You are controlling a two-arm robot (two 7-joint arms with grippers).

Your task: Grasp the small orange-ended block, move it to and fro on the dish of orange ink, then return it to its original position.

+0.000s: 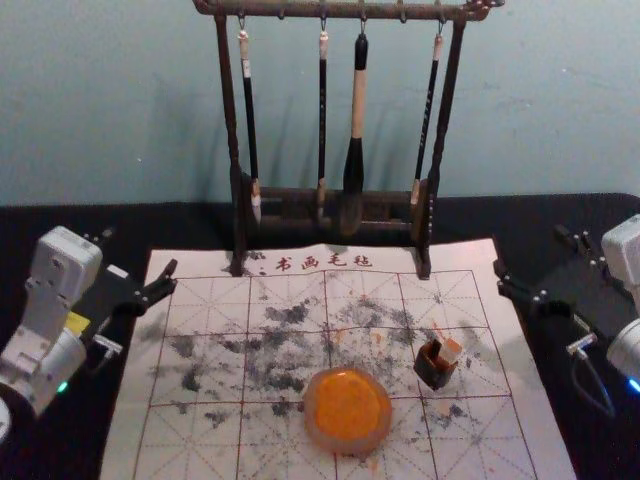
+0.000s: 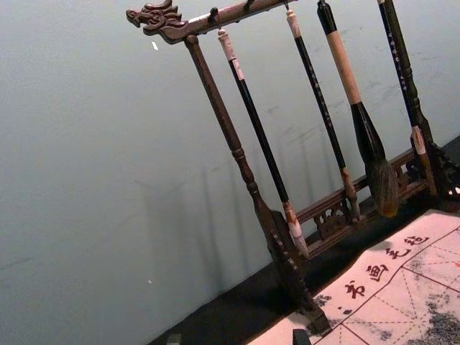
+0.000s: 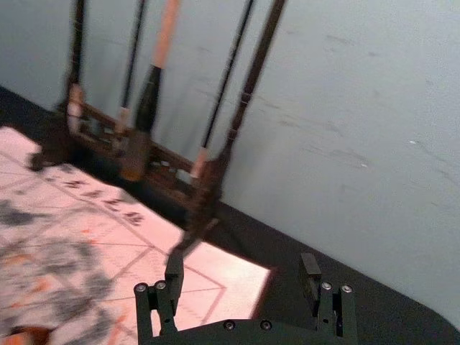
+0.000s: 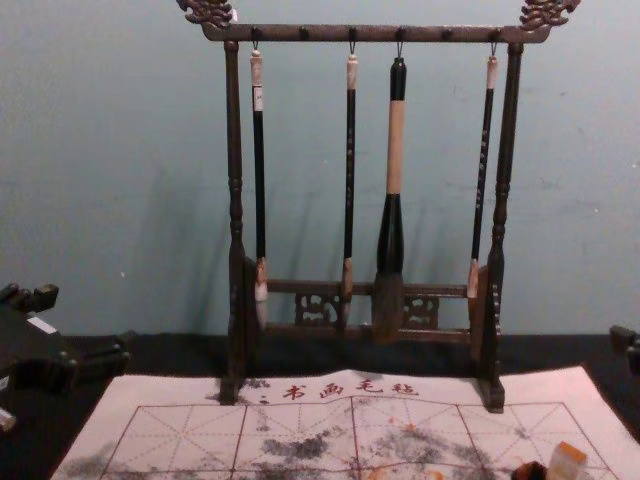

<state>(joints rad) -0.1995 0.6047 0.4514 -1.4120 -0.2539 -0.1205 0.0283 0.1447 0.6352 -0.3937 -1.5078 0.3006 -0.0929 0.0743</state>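
Block, small, orange-ended (image 4: 567,462): one, at the dark holder (image 1: 436,372) on the felt mat (image 1: 205,300), right of the ink dish (image 1: 348,408). Whether it sits within the holder or leans on its rim, we cannot tell.

Handling: we judge it light and stiff, smooth-sided, perhaps slippery where ink has wetted it; an edge might chip if squeezed hard or knocked. We would take hold of opposite pale sides, below the orange end, leaving the holder's wall untouched.

Direction: orange end uppermost, tipped somewhat to our right; long axis, as we read it, nearer upright than flat. Lower end hidden from us.

Tool, right (image 3: 242,263): one, fingers spread, nothing between them, above the mat's right edge, well apart from the block. We judge it the nearer for the work; first step, reaching in and down.

Tool, left (image 1: 139,251): one, idle at the mat's left edge, fingers spread, nothing between them.

Brush stand (image 4: 368,34): one, behind, on the dark counter (image 1: 180,225).
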